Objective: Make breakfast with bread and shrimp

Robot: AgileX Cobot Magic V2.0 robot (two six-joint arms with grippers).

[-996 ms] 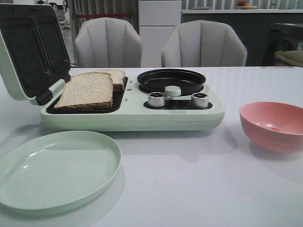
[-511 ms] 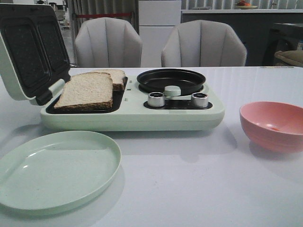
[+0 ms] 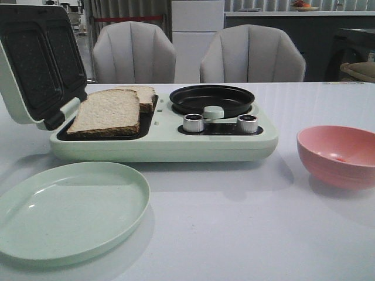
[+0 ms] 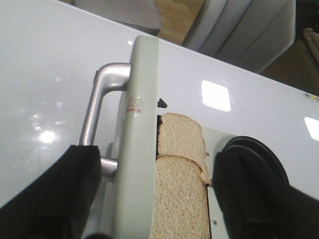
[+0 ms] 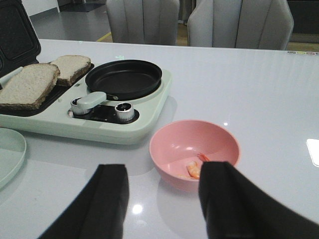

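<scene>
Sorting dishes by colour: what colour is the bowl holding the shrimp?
Pink; the bowl shows best in the right wrist view.

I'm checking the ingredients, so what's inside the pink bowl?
The pink bowl holds one small shrimp lying on its bottom. The right gripper's finger covers the near rim, so anything tucked right there cannot be seen.

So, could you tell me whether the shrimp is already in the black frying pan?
No, the shrimp lies in the pink bowl.
</scene>
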